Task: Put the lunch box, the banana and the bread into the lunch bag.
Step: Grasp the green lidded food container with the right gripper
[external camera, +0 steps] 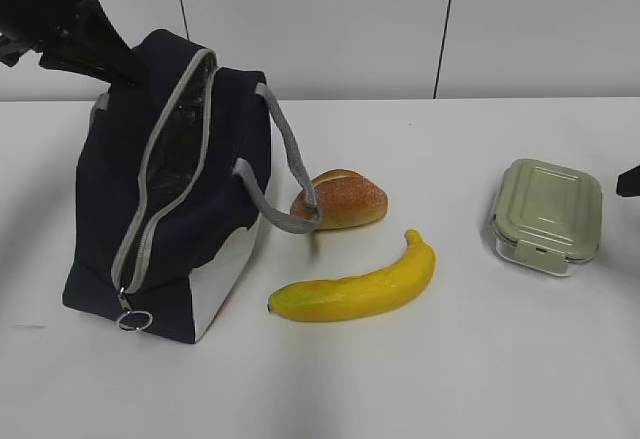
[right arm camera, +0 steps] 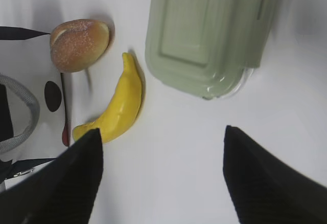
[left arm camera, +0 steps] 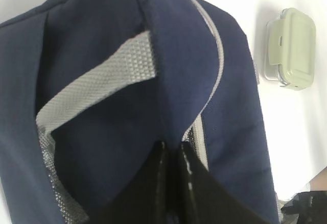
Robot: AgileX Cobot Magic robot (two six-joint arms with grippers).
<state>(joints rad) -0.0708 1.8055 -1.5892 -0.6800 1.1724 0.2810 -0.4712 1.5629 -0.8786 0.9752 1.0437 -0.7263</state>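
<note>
Lunch box [external camera: 547, 215], rigid and probably light, sits on the worktop right of the lunch bag [external camera: 170, 199]; best grasped across its sides. Right gripper [right arm camera: 161, 183] spread wide; left gripper [left arm camera: 171, 155] pinches bag fabric.

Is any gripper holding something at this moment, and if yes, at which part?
The left gripper is shut on the lunch bag, pinching the fabric edge of its opening beside the zipper. The right gripper is open and holds nothing.
</note>
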